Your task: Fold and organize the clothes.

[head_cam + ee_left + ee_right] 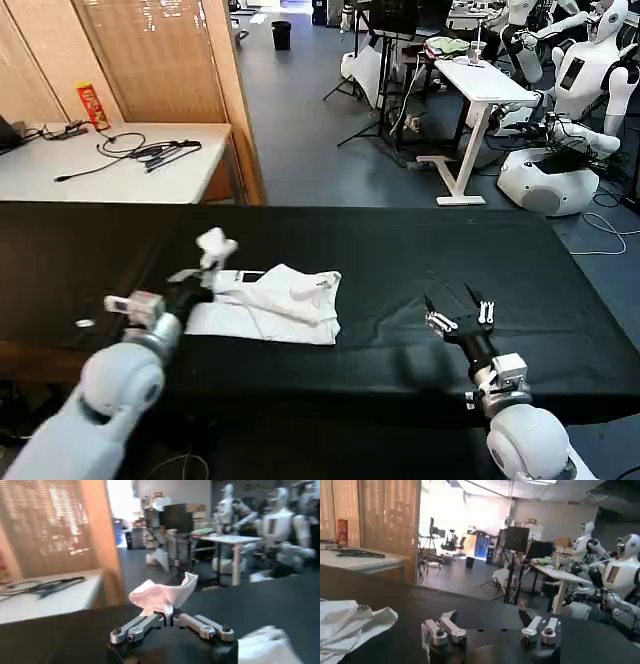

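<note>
On black table (560,300), left gripper (170,616) pinches lifted T-shirt (275,300); right gripper (458,309) spread.

Nothing here can actually be read. The white T-shirt (272,303) lying crumpled on the black counter (400,250) shows a small dark patch near its collar, which may be a label, but no letters come out of it. Over on the pale side desk (110,165) stands a red and yellow packet (92,105) with some printing on its face, too small to make out; the same packet (342,532) from the right wrist camera is no clearer. The white robots (590,60) parked at the back carry dark chest panels, with no legible markings on them.
</note>
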Tool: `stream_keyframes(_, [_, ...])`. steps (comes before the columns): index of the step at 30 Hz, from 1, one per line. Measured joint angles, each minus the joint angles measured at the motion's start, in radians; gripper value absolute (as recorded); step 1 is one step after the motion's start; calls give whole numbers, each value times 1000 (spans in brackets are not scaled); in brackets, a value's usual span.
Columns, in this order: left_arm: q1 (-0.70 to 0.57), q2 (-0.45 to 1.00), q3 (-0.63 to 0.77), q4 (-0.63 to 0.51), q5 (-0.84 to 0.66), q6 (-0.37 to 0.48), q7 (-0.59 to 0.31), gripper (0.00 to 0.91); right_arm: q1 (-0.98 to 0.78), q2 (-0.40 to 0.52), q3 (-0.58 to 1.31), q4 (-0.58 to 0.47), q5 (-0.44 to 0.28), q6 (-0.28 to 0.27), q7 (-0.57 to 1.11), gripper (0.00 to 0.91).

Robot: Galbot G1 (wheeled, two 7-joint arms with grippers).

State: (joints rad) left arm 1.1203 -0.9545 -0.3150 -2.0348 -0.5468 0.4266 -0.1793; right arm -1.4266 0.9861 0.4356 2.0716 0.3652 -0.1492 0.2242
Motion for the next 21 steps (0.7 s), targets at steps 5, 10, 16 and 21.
stream_keyframes(5, [-67, -78, 164, 56, 47, 5, -4, 878, -3, 12, 13, -7, -3, 0, 4, 878])
stream_keyframes(10, [-130, -153, 304, 107, 30, 31, -47, 878, -7, 33, 20, -13, -3, -3, 3, 878])
stream_keyframes(16, [-152, -156, 339, 96, -86, 30, -56, 878, 17, 42, 6, -31, -3, -5, 2, 878])
stream_keyframes(21, [-134, -114, 288, 35, -168, 40, -67, 878, 46, 42, -17, -46, -2, -7, 1, 878])
